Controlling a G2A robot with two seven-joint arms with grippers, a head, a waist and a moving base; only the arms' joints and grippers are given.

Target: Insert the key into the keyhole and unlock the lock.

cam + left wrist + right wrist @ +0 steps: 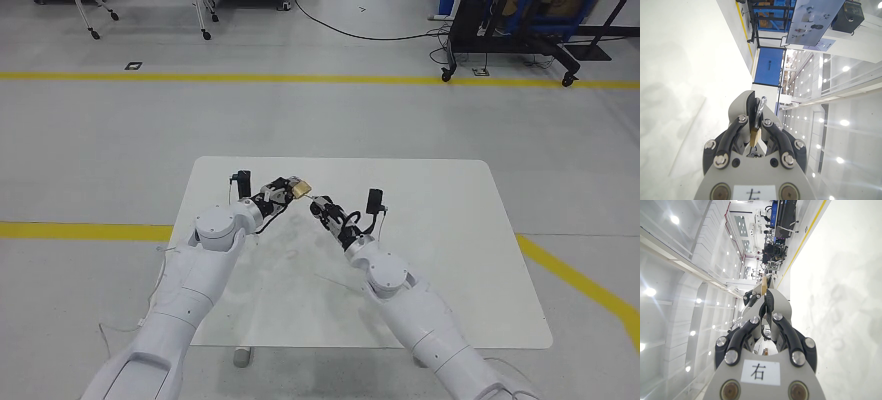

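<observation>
- While the left claw (758, 103) is clenched on the lock (755, 137), its pads pinch the silver shackle (762, 106). The brass body sticks out past the two fingers, toward the right claw.
- Clenched as well, the right claw (765, 294) presses its fingers together on a thin pale strip seen edge on. This looks to be the key (765, 307), though it is too thin to make out further.
- Just past the right claw's fingertips, in the right wrist view, a brass edge of the lock stands out. The left claw's black links are close beside it.
- Seen from above, the two claws meet almost tip to tip over the far middle of the white worktop (450, 260). The left arm slants in from one side and the right arm from the other.
- The brass lock shows at that meeting point, at the left claw's tip and just beside the right claw's tip.
- Whether the key's blade sits in the keyhole cannot be told, because the fingers hide that spot.
- Beyond the worktop's far edge lies grey floor crossed by a yellow line (300, 78).
- A black wheeled frame (510, 45) stands past that line, well apart from the claws.
</observation>
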